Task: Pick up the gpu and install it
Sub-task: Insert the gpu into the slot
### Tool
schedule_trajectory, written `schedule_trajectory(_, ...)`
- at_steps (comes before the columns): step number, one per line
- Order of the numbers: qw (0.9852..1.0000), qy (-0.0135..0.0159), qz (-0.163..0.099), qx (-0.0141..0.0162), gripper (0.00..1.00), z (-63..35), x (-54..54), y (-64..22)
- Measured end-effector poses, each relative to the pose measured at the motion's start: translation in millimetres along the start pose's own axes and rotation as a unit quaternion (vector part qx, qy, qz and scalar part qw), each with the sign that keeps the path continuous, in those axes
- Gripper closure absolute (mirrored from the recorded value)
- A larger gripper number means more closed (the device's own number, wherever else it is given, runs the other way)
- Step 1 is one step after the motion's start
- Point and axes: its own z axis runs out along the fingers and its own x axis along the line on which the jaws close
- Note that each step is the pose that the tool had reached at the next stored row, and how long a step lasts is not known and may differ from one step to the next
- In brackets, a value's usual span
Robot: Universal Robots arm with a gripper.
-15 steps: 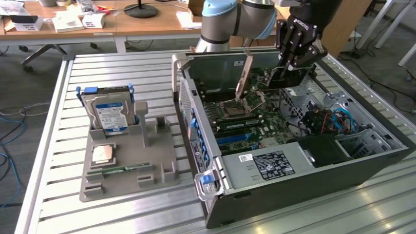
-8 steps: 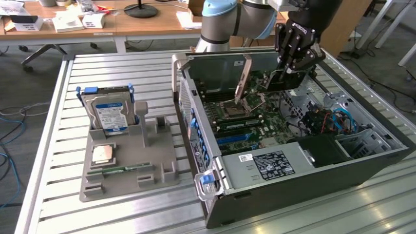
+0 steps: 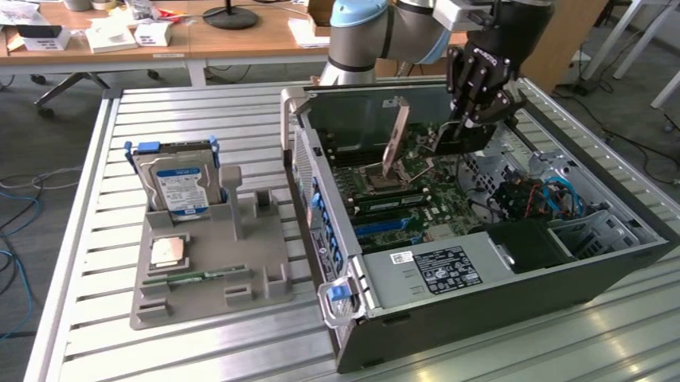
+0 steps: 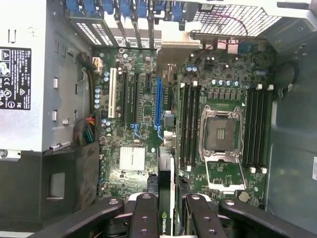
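My gripper (image 3: 473, 119) reaches down into the open computer case (image 3: 318, 183), above the motherboard (image 3: 409, 199). It is shut on the gpu (image 3: 457, 141), a thin dark card that hangs upright below the fingers. In the wrist view the gpu (image 4: 164, 224) shows edge-on between the two black fingers (image 4: 144, 210), with a green logo on it. The card hangs over the board between the long blue slot (image 4: 158, 106) and the memory slots (image 4: 188, 124), apart from the board. The gripper (image 4: 168, 203) grips it from both flat sides.
A grey fixture tray (image 3: 271, 270) on the slatted table holds a silver hard drive with a blue label (image 3: 181, 183), a small chip (image 3: 168, 251) and a green memory stick (image 3: 197, 277). Inside the case sit the processor socket (image 4: 220, 134), the power supply (image 3: 447, 267) and loose cables (image 3: 552, 195).
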Motion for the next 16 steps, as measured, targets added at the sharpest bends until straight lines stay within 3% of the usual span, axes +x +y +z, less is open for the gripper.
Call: schedule_trajectory(16, 1.0, 0.0001, -0.002, 0.0, 0.74, 19.5, 0.2, -0.1)
